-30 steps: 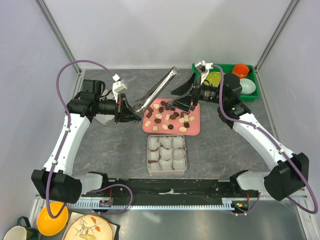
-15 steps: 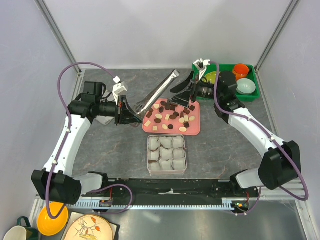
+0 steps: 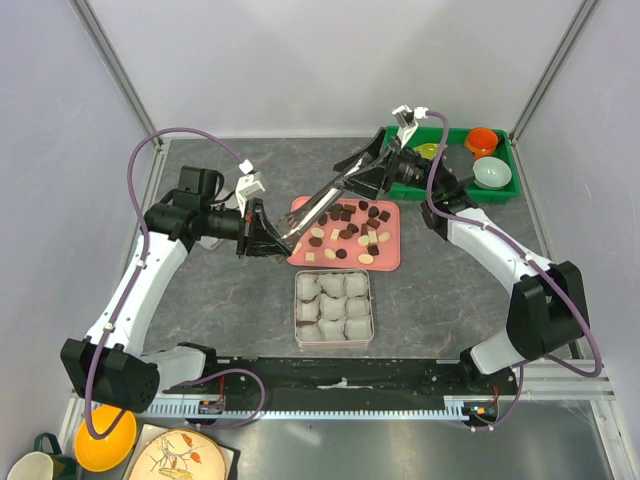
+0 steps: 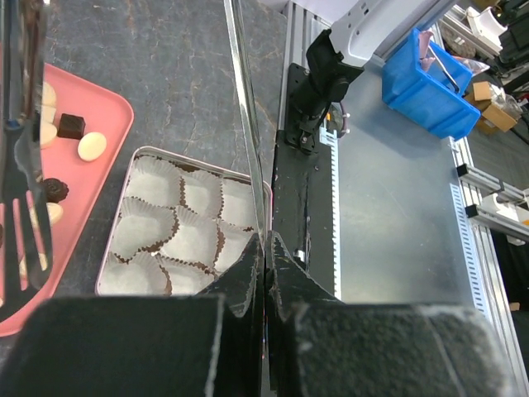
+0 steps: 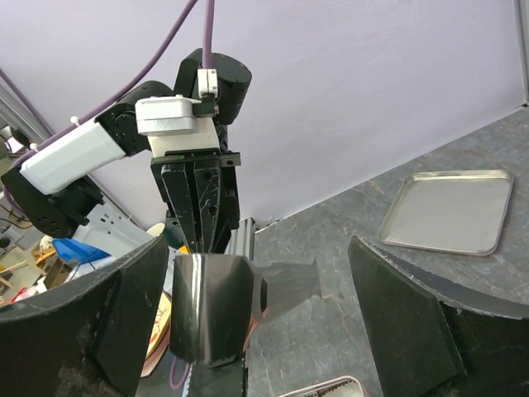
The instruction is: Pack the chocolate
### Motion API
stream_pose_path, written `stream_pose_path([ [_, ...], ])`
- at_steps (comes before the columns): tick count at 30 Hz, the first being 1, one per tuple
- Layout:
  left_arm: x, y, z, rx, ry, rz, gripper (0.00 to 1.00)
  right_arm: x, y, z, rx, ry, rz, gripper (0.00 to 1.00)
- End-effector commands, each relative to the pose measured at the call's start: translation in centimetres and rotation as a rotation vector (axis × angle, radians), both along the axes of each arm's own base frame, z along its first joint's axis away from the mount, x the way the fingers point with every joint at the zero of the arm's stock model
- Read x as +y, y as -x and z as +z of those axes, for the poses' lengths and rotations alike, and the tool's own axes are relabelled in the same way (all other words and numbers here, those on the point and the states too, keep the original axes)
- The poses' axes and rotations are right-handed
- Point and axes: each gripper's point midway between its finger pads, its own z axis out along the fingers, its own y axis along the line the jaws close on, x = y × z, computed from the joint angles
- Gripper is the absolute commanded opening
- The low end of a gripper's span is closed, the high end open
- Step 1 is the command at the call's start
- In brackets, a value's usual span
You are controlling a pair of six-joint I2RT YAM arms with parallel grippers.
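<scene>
Pink tray (image 3: 392, 255) mid-counter (image 3: 220, 290); metal tin (image 3: 372, 310) w/ nine white paper cups (image 3: 333, 305) just near of it. Metal tongs (image 3: 320, 200) slant over tray's far-left corner. Green bin (image 3: 505, 186) far right: orange bowl (image 3: 482, 140) + pale bowl (image 3: 493, 173). Near-left, off counter: yellow bowl (image 3: 105, 437), mug (image 3: 35, 465), plate (image 3: 180, 455).

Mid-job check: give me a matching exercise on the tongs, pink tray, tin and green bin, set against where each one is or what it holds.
Things:
1. tongs
2. pink tray
3. tin
4. green bin

States:
A. holds bowls, far right corner of the table
B. clamped in the left gripper
C. lined with white paper cups
D. carries the loose chocolate

Pairs: 1-B, 2-D, 3-C, 4-A
</scene>
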Motion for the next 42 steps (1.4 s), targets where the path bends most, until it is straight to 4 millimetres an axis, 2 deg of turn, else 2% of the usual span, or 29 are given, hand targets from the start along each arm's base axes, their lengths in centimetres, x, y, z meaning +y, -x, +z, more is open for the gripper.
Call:
stream_pose_path([
  [1,-0.3,0.5,1.0,-0.089,0.03,-0.032,0.01,0.3,1.4,1.8,-0.077,-0.043,0.051,0.98],
  [9,-0.4,0.2,0.9,-0.101,0.024,-0.019,0.01,2.1,2.6,-0.4,-0.05,0.003,0.074,0.98],
  [13,-0.4,0.1,1.0,-0.1,0.028,-0.004,0.02,1.9,3.2,-0.8,-0.051,0.001,0.047,0.98],
  [17,-0.4,0.1,1.4,-0.113,0.038,0.009,0.01,1.4,3.4,-2.1,-0.031,0.016,0.0,0.98],
  [24,-0.5,0.2,1.7,-0.102,0.048,0.01,0.02,1.6,3.5,-1.4,-0.037,-0.023,-0.025,0.97],
  [32,-0.5,0.4,1.6,-0.103,0.048,0.011,0.02,3.2,4.1,-0.7,-0.038,-0.054,0.002,0.92],
  [42,-0.6,0.7,1.3,-0.096,0.05,-0.001,0.01,4.7,4.8,-1.5,-0.018,-0.061,0.034,0.82],
])
